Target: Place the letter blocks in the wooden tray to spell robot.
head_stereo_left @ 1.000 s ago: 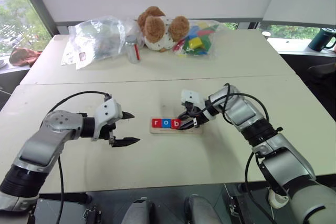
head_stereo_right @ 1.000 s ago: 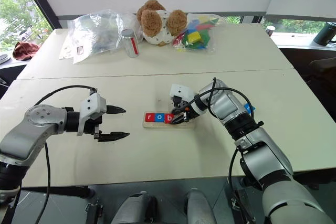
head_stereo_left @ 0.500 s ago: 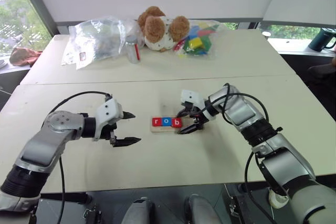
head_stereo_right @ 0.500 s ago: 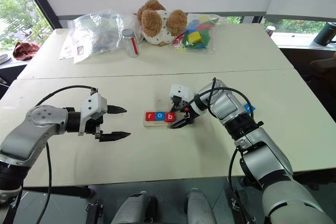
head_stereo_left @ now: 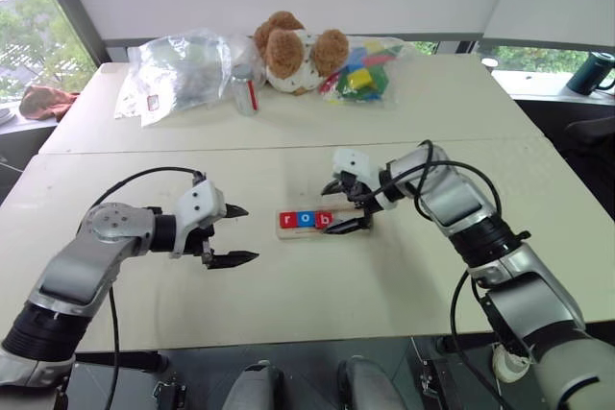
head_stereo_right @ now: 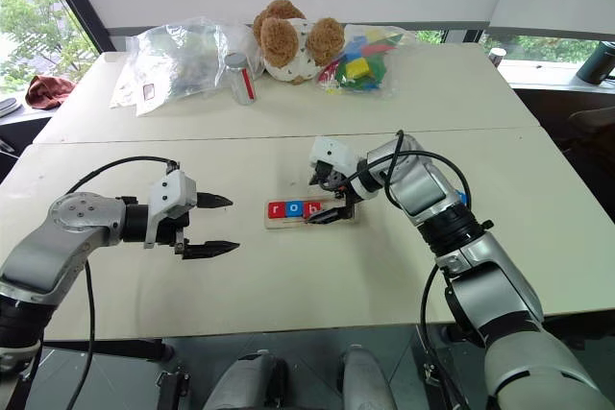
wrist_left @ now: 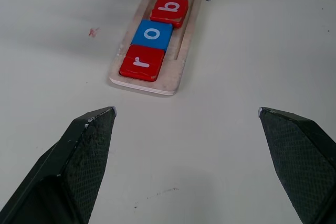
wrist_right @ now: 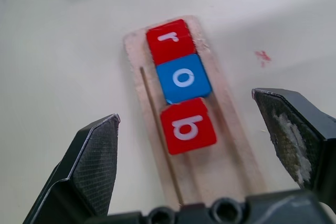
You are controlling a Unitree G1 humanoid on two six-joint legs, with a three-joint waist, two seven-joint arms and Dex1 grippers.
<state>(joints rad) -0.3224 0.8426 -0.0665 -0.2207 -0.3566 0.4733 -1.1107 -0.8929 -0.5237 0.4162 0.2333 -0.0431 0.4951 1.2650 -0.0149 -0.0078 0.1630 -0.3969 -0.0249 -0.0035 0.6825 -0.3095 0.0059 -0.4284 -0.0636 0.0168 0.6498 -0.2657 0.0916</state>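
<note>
In the left eye view, the right gripper (head_stereo_left: 348,206) now stands spread above the wooden tray (head_stereo_left: 322,223); a second earlier it was pressed together down at the red b block (head_stereo_left: 324,220). The left gripper (head_stereo_left: 236,234) has not moved, also spread.

In the left wrist view, the red r block (wrist_left: 142,62), blue o block (wrist_left: 153,33) and b lie in the tray.

In the right wrist view, b sits slightly askew.

The right gripper (head_stereo_left: 348,206) has let go of the red b tile (head_stereo_left: 324,221) (jaws now wide) and lifted slightly.
</note>
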